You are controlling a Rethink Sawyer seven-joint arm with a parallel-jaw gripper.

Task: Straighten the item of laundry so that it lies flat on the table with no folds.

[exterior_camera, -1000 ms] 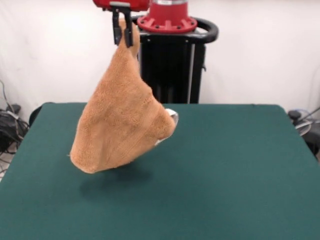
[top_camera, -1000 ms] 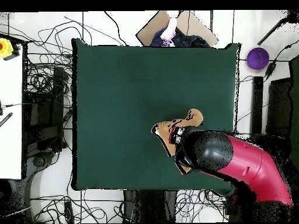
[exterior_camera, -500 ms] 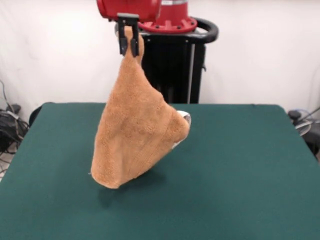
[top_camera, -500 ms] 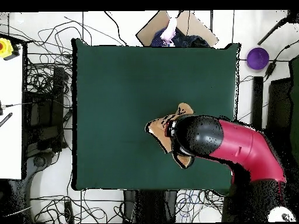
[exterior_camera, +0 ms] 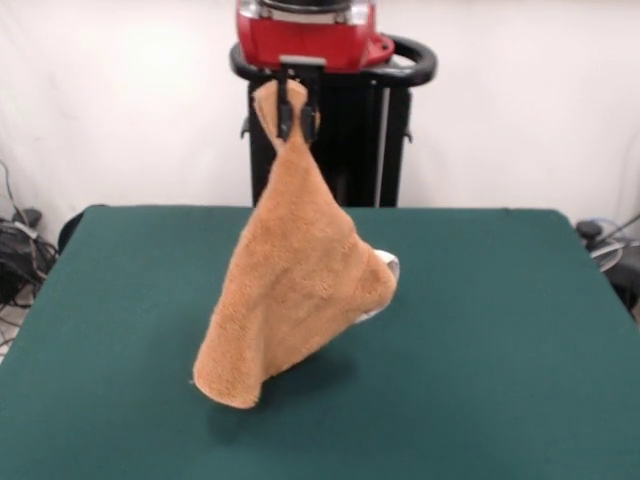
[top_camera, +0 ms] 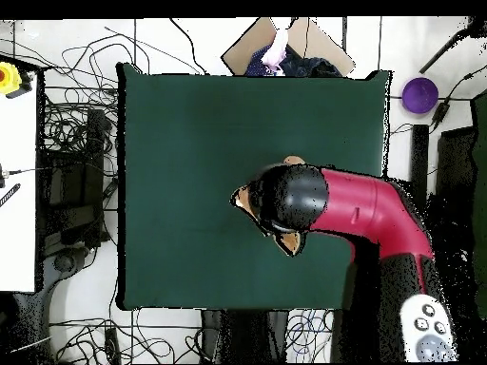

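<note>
The orange-tan towel [exterior_camera: 295,275] hangs bunched in a cone above the green table [exterior_camera: 480,340], pinched by one corner at the top. My gripper [exterior_camera: 295,125] is shut on that corner, high over the table's far middle. The towel's lowest tip [exterior_camera: 230,395] dangles close to the felt; whether it touches I cannot tell. A white tag [exterior_camera: 385,270] peeks out on the right side of the cloth. In the overhead view the arm's head [top_camera: 290,198] covers most of the towel [top_camera: 245,200], and only small orange edges show around it.
The table's edges [top_camera: 124,190] are ringed by cables on the floor. A white bench [top_camera: 14,171] stands to the left, a cardboard box [top_camera: 285,43] beyond the far edge and a purple disc [top_camera: 419,94] at the upper right.
The arm has carried the hanging towel rightward in the front view, toward the table's middle. The towel stays gripped and has swung along with it, its lower tip now lower in the picture.
</note>
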